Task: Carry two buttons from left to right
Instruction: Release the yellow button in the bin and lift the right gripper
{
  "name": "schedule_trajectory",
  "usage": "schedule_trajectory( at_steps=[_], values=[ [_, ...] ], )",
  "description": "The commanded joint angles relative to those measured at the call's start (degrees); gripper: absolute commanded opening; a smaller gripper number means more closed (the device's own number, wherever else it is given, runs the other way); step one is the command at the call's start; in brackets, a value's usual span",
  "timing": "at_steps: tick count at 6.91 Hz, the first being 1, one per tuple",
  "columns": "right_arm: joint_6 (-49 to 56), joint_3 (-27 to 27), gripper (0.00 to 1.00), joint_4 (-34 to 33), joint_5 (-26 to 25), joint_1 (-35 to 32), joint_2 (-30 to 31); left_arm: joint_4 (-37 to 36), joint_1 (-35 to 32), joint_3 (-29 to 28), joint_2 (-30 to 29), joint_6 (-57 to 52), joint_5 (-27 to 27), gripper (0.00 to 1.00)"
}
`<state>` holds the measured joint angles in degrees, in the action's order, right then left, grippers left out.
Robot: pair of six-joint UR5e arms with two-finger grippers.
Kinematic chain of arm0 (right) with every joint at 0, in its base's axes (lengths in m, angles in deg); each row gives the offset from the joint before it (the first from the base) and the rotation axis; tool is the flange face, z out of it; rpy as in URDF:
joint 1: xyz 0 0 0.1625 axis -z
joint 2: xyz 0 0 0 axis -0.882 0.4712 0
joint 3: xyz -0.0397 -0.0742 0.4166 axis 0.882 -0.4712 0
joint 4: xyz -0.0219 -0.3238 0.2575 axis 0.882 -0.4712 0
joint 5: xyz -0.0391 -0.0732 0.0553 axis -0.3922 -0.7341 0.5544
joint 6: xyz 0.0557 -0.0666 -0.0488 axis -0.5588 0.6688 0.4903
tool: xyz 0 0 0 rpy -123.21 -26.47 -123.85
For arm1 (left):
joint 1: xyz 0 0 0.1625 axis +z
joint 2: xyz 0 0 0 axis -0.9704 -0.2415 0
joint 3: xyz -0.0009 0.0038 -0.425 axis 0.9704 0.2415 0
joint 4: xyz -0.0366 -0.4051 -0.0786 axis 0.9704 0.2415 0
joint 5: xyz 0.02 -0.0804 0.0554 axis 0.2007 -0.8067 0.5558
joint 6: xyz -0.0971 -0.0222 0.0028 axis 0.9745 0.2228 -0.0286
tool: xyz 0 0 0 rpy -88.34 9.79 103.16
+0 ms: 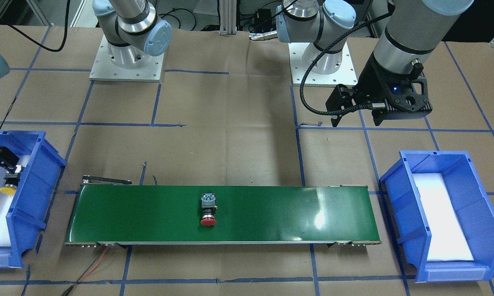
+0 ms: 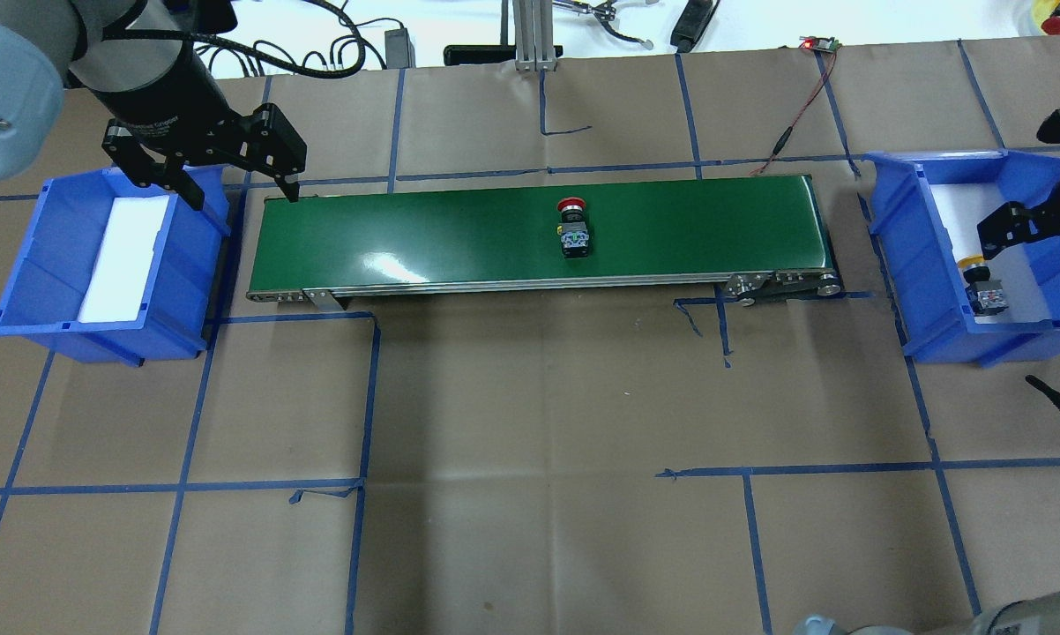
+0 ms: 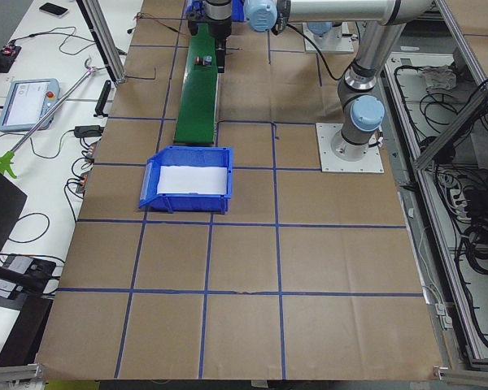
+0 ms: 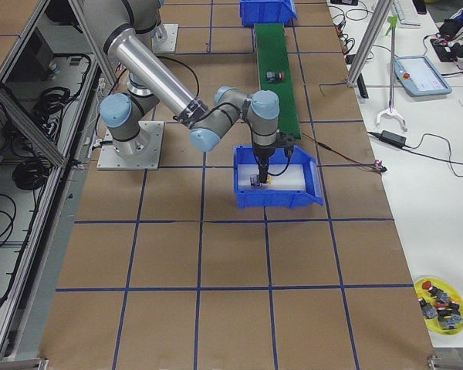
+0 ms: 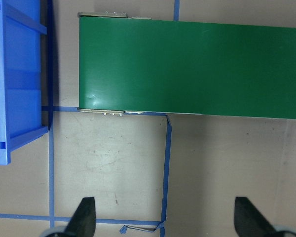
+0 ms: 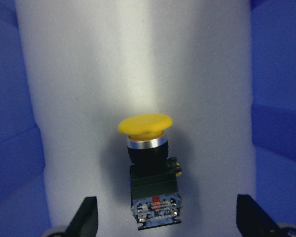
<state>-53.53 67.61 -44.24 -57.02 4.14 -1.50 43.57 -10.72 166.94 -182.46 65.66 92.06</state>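
Observation:
The red button (image 2: 573, 225) lies on its side at the middle of the green conveyor belt (image 2: 451, 229), clear of both grippers; it also shows in the front view (image 1: 208, 211). The yellow button (image 6: 148, 163) lies on the white foam in the right blue bin (image 2: 900, 247). My right gripper (image 2: 1028, 238) hangs open over it, its fingers (image 6: 87, 217) wide on either side and not touching. My left gripper (image 2: 243, 190) is open and empty above the belt's left end, beside the left blue bin (image 2: 18, 265).
The left bin holds only a white foam pad (image 2: 124, 260). Brown paper with blue tape lines covers the table (image 2: 530, 441). A red-black cable (image 2: 795, 123) runs behind the belt's right end. A tray of spare parts (image 4: 441, 299) sits far off on a side table.

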Motion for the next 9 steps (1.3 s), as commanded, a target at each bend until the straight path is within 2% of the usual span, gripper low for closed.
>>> schedule_trajectory(
  at_steps=[1,2,3,5,6,7,9],
  values=[
    [-3.79,-11.31,1.00,15.33,-0.31,-4.55,1.23,0.00,0.00,0.00,-0.09,0.00,0.00,1.00],
    [-8.87,-16.51,1.00,25.44,-0.23,-7.97,1.23,0.00,0.00,0.00,-0.09,0.00,0.00,1.00],
    [-13.80,-18.57,0.99,28.41,-0.05,-12.26,1.14,0.00,0.00,0.00,-0.09,0.00,-0.09,1.00],
    [-26.09,-18.50,0.99,27.13,0.38,-24.98,0.96,0.00,0.00,0.00,-0.09,0.00,0.00,1.00],
    [-33.28,-18.41,0.99,23.47,0.48,-30.45,0.44,0.00,0.00,0.00,0.00,0.00,0.00,1.00],
    [-34.84,-17.98,0.99,17.43,0.39,-34.24,-0.35,0.00,0.09,0.00,0.00,0.00,0.00,1.00],
    [-34.50,-17.10,0.99,15.96,-0.31,-35.16,-1.15,0.00,0.00,0.00,0.00,0.00,0.00,1.00]
  ],
)
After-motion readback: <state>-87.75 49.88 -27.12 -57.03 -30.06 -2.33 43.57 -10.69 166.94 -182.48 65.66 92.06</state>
